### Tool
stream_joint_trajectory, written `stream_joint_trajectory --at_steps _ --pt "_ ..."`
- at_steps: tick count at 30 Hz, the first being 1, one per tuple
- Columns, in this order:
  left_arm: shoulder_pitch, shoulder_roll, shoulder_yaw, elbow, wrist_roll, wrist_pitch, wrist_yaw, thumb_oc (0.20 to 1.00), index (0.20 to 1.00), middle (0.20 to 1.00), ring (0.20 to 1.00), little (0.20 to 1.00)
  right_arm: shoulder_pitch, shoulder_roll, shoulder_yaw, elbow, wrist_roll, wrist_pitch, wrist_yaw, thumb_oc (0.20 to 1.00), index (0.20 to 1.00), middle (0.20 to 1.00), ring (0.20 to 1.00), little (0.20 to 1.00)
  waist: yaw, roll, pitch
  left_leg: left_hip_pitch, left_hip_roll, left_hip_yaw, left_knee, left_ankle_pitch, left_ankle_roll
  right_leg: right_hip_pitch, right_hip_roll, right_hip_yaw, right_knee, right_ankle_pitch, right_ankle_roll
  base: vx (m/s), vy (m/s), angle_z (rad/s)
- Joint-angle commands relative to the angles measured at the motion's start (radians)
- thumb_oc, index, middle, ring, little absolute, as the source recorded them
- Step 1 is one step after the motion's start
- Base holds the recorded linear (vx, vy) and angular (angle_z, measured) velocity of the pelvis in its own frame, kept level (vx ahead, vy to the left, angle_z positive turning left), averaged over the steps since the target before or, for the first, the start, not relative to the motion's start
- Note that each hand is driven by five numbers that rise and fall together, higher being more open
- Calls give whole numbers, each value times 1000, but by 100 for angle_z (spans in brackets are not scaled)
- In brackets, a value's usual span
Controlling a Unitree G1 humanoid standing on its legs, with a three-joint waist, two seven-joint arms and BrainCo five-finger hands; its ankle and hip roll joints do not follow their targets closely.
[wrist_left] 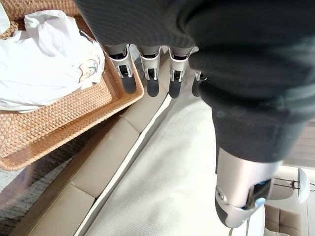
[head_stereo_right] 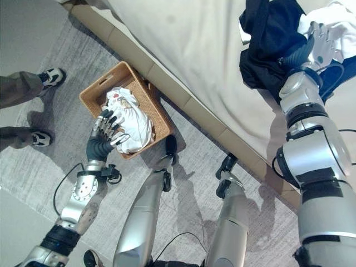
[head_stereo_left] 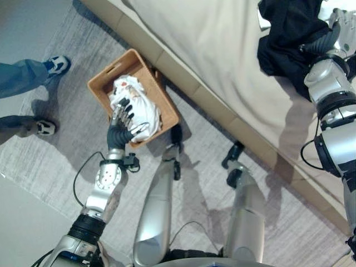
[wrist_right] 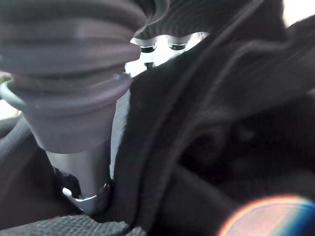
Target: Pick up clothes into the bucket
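in the left eye view you see your left hand (head_stereo_left: 121, 118) over the woven basket (head_stereo_left: 100, 83) on the grey rug (head_stereo_left: 50, 167), fingers straight and slightly spread above the white garment (head_stereo_left: 139, 105) that lies crumpled inside it. the basket sits just beside the bed's tan edge (head_stereo_left: 194, 94). far right, your right hand (head_stereo_left: 336, 30) reaches onto the bed's cream cover (head_stereo_left: 206, 39) at the dark clothes (head_stereo_left: 286, 39) heaped there. a person's legs and shoes (head_stereo_left: 53, 65) stand on the far left, near the basket.

the right eye view adds what the other misses: the right hand's (head_stereo_right: 321, 44) fingers lie straight across a white cloth (head_stereo_right: 334, 16) at the heap's far right side, with the dark clothes (head_stereo_right: 272, 39) on its left.

your left wrist view shows the left hand's fingers (wrist_left: 150, 69) extended in a row, holding nothing, past the basket's rim (wrist_left: 74, 113), with the white garment (wrist_left: 44, 73) in the basket and the bed cover (wrist_left: 162, 172) beyond.

your right wrist view has dark cloth (wrist_right: 221, 123) folded close against the hand; fingers (wrist_right: 147, 51) peek out beyond it, and you cannot tell there whether they grip anything.
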Motion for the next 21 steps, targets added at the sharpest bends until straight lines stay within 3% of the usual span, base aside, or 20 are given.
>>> stream_joint_trajectory --at_steps 1,9,10,21 --pt "29 -6 9 -87 15 -61 -18 1000 1000 1000 1000 1000 -41 -58 82 -5 -1 -33 46 1000 1000 1000 1000 1000 11 41 -2 -7 23 -57 58 -102 -48 1 -17 74 -39 77 91 0 0 0" --pt "46 -3 16 -86 -18 -53 -54 1000 1000 1000 1000 1000 -61 -74 93 65 12 -24 113 1000 1000 1000 1000 1000 45 60 -2 -30 15 -64 45 -89 -49 -17 -29 58 -34 77 94 -1 -4 1" --pt "45 -3 16 -84 -19 -51 -58 1000 1000 1000 1000 1000 -63 -79 94 62 18 -28 120 200 200 200 200 200 48 61 -2 -33 14 -65 44 -87 -49 -20 -30 57 -34 77 95 -6 -15 5" --pt "46 -17 24 -78 -26 -50 -72 1000 1000 1000 1000 1000 -49 -93 94 33 56 -55 143 200 200 200 200 200 55 59 -2 -29 12 -64 44 -90 -47 -17 -33 56 -38 79 97 1 -1 4"
